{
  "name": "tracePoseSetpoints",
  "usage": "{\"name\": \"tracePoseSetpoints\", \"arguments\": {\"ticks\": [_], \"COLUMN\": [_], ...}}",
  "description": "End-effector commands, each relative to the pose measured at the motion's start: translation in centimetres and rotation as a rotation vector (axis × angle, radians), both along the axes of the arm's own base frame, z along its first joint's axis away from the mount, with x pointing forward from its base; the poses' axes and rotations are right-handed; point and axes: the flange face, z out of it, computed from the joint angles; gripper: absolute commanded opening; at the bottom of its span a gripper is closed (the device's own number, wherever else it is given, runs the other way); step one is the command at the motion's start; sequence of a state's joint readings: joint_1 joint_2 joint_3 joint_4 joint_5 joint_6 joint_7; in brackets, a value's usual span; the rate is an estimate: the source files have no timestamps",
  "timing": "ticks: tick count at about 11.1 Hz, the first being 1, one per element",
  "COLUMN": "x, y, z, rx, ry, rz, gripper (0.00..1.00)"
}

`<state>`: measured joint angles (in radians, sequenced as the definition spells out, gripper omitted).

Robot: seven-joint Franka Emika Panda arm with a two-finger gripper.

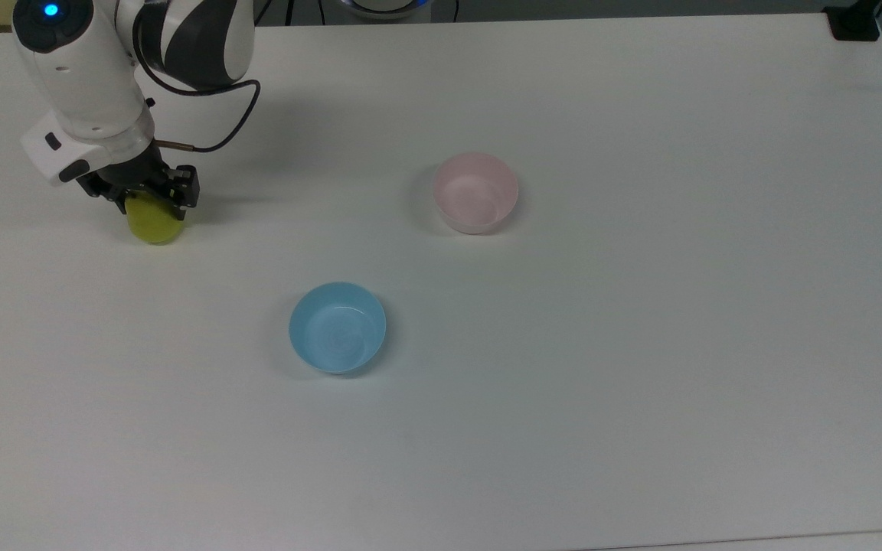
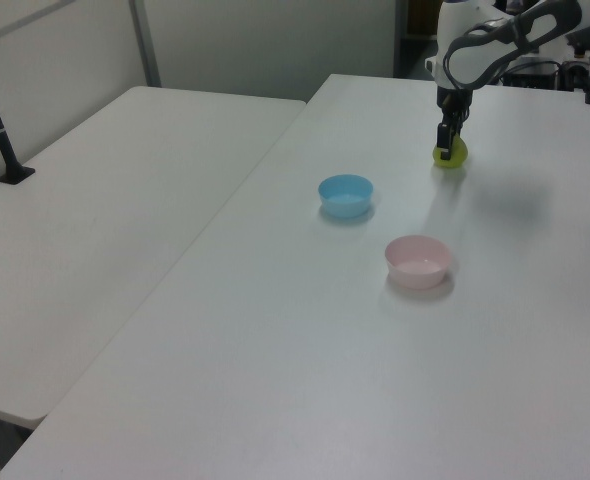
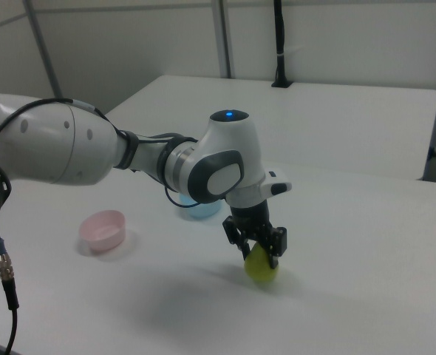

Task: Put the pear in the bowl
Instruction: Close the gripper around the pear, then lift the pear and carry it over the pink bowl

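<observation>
overhead, gripper (image 1: 151,205) spread open, fingers either side of pear (image 1: 155,224) standing on white table (image 1: 640,344), pink bowl (image 1: 475,192) empty, well apart, blue bowl (image 1: 338,327) empty too

The pear (image 1: 155,225), yellow-green, sits on the white table, its upper part hidden, so its stem can't be seen. The bowl (image 1: 476,192), pale pink, round and smooth-rimmed, stands upright and empty well apart from it, at about three o'clock from the pear in the top view.
</observation>
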<state>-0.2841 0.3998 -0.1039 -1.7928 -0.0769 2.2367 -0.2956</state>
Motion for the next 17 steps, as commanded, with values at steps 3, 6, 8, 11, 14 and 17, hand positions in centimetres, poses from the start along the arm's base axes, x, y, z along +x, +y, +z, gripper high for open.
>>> {"name": "tracePoseSetpoints", "arguments": {"ticks": [3, 6, 8, 11, 14, 17], "x": [-0.6, -1.1, -2.4, -3.2, -3.6, -3.3], "y": [0.9, 6.7, 13.3, 24.6, 33.7, 38.9], "z": [3.3, 7.4, 9.6, 11.3, 10.2, 7.9], "rx": [-0.011, 0.002, 0.013, 0.026, 0.03, 0.04], "ry": [-0.014, -0.006, -0.024, -0.025, -0.032, -0.064], "rz": [0.03, 0.075, 0.05, 0.022, 0.013, 0.02], "gripper": [0.39, 0.39, 0.39, 0.39, 0.39, 0.39]}}
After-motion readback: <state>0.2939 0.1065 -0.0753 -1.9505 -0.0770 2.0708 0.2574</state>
